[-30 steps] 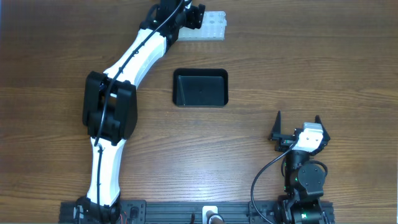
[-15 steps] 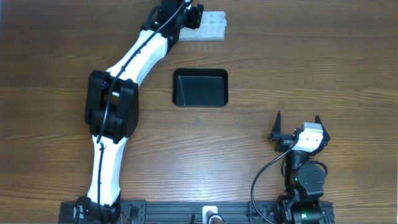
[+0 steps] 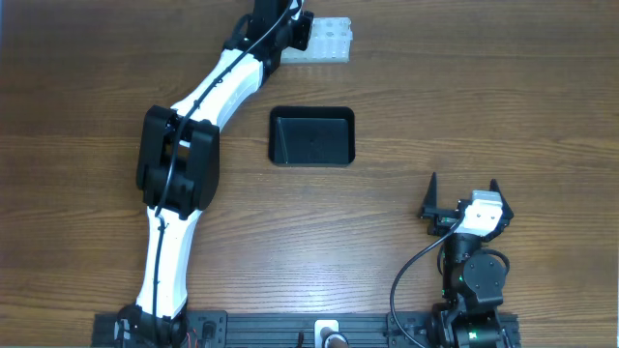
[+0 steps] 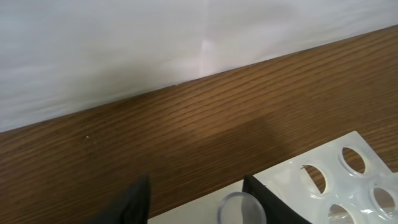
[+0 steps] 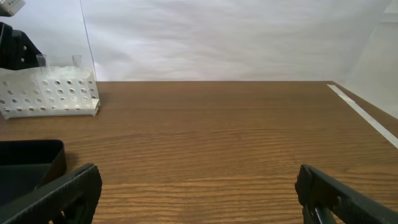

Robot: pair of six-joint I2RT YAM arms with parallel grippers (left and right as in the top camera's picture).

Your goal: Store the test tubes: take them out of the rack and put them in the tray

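Observation:
A white test tube rack (image 3: 326, 41) stands at the table's far edge, with a black tray (image 3: 311, 135) nearer the middle. My left gripper (image 3: 295, 27) is at the rack's left end. In the left wrist view it (image 4: 196, 199) is open, with the rim of a clear test tube (image 4: 239, 208) between its fingers, close to one of them, beside the rack's holed top (image 4: 336, 180). The right wrist view shows the rack (image 5: 50, 93) with two tubes (image 5: 41, 61) standing in it. My right gripper (image 3: 464, 184) rests open near its base, holding nothing.
The wooden table (image 3: 484, 87) lies bare to the right of the rack and tray. A white wall (image 4: 124, 43) rises just behind the table's far edge. A pale strip (image 5: 364, 115) runs along the table's right side.
The left arm has lowered slightly at the rack; its elbow shifted a little right. The right arm has not moved.

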